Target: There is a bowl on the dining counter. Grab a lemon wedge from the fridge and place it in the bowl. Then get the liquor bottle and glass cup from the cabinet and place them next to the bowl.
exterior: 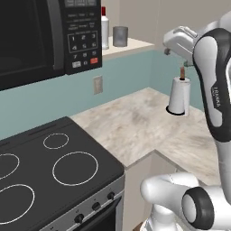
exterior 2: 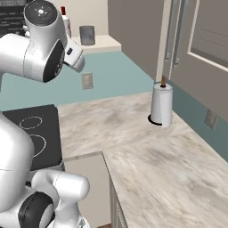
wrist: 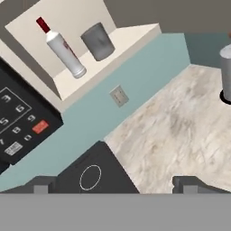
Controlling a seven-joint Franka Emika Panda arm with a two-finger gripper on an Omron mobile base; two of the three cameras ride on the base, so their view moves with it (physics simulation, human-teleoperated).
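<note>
A white liquor bottle [wrist: 63, 49] with a red cap stands on the open cabinet's cream shelf [wrist: 122, 47], and a grey glass cup [wrist: 98, 41] stands right beside it. The bottle [exterior: 104, 29] and cup [exterior: 120, 36] sit up past the microwave; the right base view also has the bottle [exterior 2: 67, 24] and cup [exterior 2: 87, 35]. My gripper [wrist: 118, 185] is open and empty, well short of the shelf, out in front of the counter. The white hand [exterior: 180, 43] is raised toward the shelf. The bowl, lemon wedge, fridge and dining counter are out of view.
A black microwave [exterior: 40, 40] hangs left of the shelf, above a black stove [exterior: 54, 171]. A paper towel roll [exterior 2: 161, 104] stands on the marbled wall counter [exterior 2: 147, 164] in the corner. Grey cabinet doors [exterior 2: 200, 44] hang at the right. A wall outlet [exterior: 98, 84] sits below the shelf.
</note>
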